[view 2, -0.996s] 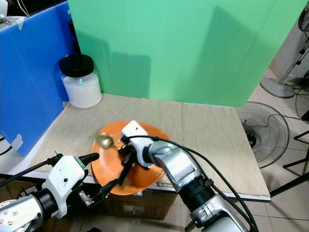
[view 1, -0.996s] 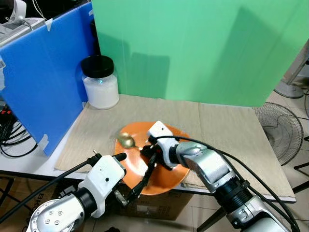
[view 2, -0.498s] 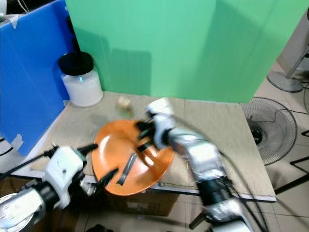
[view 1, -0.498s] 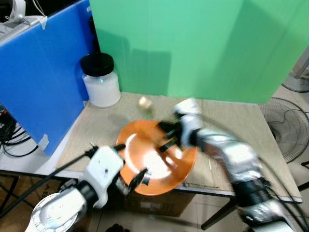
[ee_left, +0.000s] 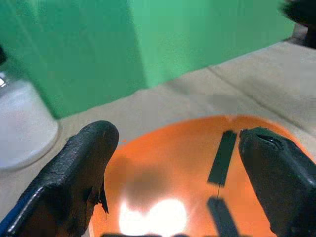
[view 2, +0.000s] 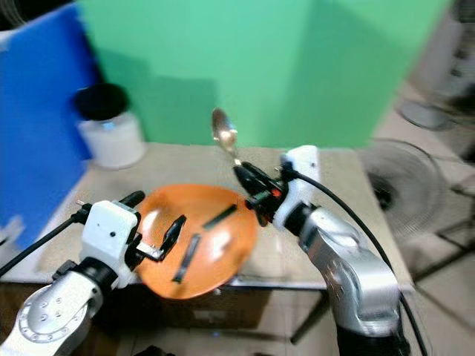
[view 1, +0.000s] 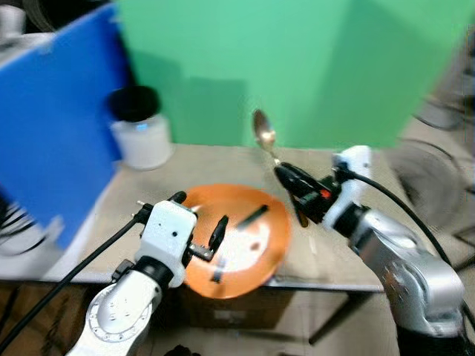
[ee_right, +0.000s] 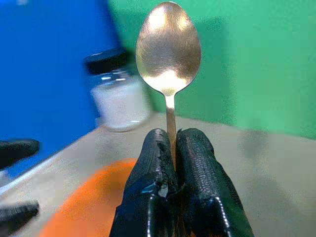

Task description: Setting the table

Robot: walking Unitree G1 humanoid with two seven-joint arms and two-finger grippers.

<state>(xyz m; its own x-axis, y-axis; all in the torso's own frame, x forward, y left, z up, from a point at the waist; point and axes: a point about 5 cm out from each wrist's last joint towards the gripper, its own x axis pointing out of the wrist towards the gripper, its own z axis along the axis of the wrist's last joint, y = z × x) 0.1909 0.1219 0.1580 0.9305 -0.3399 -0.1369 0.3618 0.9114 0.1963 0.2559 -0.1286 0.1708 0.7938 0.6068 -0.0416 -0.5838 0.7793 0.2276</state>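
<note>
The right gripper pinches the handle of a golden spoon between its pressed-together fingers, holding it in the air above the far edge of the orange plate; the spoon's long axis runs nearly upright, tilted slightly, with the bowl pointing up against the green backdrop. The left gripper hangs at the plate's near left side, its fingers spread wide and apart from the plate. The plate lies on the beige table cloth, with a white jar with a black lid standing at the far left beside the blue panel.
</note>
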